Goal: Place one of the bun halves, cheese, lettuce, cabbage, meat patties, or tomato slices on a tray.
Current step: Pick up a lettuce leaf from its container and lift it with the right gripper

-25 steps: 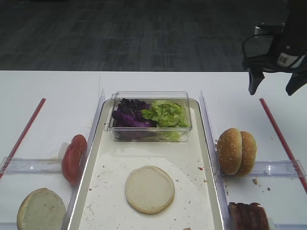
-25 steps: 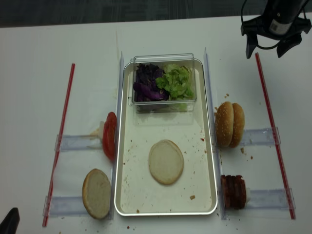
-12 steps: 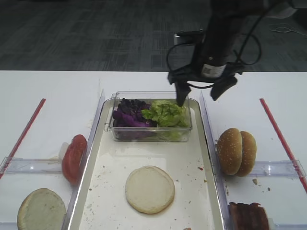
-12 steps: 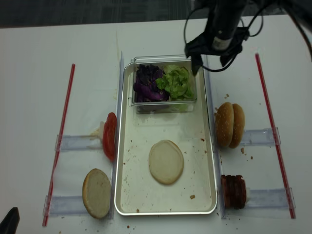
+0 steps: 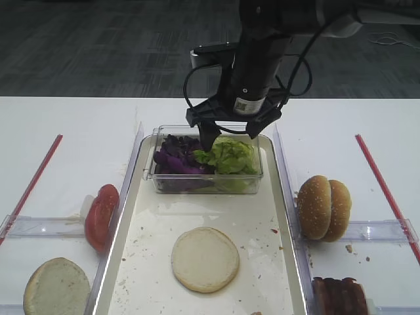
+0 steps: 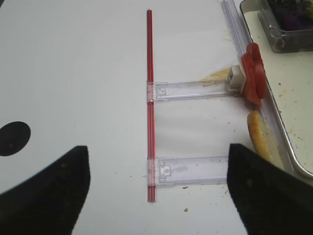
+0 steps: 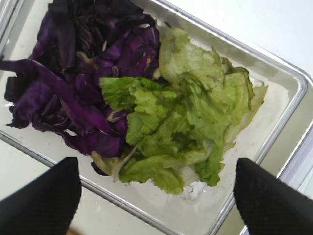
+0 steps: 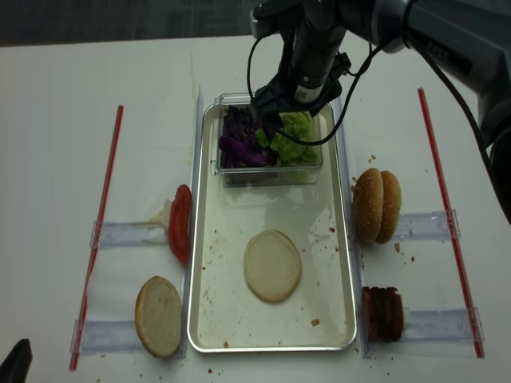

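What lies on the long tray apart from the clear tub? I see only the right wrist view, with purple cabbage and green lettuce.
Observer: One pale cream flat bun half lies on the floor of the silver-rimmed tray, nearer the camera than the clear plastic tub.
Operator: Where are the bun tops with sesame?
Observer: Two golden-brown sesame domes stand on edge outside the tray, to its right.
Operator: And what does the left pincer do?
Observer: The left pincer hangs open and empty over the white table, near the red strip, left of the tray.
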`<state>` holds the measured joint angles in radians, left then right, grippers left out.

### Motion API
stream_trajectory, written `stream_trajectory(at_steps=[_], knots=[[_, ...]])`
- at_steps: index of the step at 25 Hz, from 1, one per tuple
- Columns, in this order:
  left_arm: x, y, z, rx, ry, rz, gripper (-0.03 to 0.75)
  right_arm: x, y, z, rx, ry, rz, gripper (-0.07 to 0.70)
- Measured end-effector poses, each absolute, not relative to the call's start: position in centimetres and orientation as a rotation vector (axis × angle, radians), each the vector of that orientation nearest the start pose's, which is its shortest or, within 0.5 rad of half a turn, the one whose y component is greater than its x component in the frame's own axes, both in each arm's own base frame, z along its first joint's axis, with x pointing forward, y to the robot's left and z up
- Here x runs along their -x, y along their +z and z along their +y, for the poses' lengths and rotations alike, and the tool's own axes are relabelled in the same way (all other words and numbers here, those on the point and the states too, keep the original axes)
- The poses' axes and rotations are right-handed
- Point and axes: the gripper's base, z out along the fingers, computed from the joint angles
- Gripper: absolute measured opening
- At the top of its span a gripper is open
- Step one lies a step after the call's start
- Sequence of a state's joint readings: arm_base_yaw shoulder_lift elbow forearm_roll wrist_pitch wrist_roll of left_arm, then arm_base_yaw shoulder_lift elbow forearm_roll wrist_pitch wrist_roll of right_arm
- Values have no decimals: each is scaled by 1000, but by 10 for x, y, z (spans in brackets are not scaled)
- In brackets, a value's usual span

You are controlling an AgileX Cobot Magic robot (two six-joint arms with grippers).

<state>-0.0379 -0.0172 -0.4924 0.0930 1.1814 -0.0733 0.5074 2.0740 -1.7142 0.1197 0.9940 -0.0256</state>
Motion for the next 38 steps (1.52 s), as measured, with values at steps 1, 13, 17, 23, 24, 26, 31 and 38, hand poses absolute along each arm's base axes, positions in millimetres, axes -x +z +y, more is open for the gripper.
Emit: stream_trajectory(at_steps=[1,13,17,23,24,26,31,38], knots=[[12,266,8,50,49,2151,564,-385,217,224,688,248,2779,657],[12,266,8,48,50,2151,564,-393,177,227,741,207,2829,563],[12,266,8,48,50,2151,564,-394,176,228,746,207,2826,496],[12,266,8,48,50,2151,564,-394,173,228,749,205,2829,407],[12,266,8,48,50,2151,564,-394,172,228,749,205,2830,389],[12,266,8,48,50,2151,564,-394,171,228,756,203,2830,317],[12,266,8,48,50,2151,564,-394,171,228,777,201,2824,85],[12,266,8,48,50,2151,564,-395,171,228,783,201,2815,39]])
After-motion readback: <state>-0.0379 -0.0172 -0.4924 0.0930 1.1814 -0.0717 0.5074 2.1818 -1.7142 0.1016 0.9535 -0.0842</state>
